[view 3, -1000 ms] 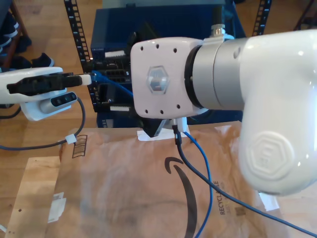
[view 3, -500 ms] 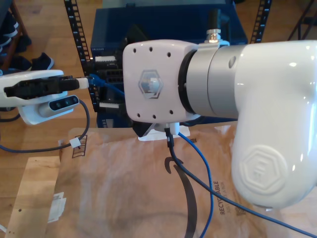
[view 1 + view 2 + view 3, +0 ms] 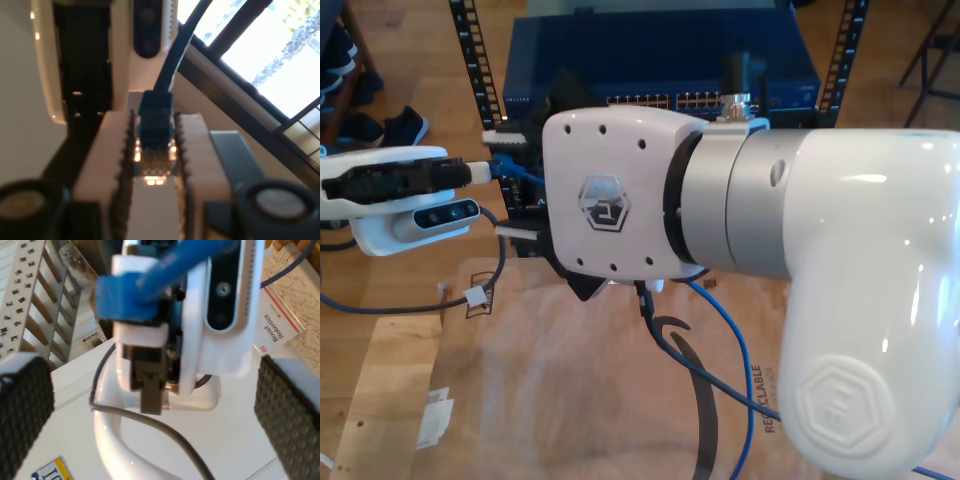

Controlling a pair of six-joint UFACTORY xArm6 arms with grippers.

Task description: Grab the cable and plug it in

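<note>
**One plug, pinched and waiting for a handover**

My first end effector (image 3: 154,145) is clamping its white ridged fingers (image 3: 112,150) on the plug (image 3: 156,125) of the cable (image 3: 732,335). The clear tip is sitting between the fingers, and the blue cord is running out ahead of the fingertips. My second end effector (image 3: 156,410) is hanging wide open, with its black pads (image 3: 287,410) well apart on either side of that pinched plug and touching nothing.

I judge the step in hand to be passing the plug from my first end effector (image 3: 485,170) to my second. Doing it well is calling for a plug lined up between the open pads, a firm pinch, a slow straight approach, and slack cord trailing freely. My open end effector could be taking the plug by the boot.
</note>
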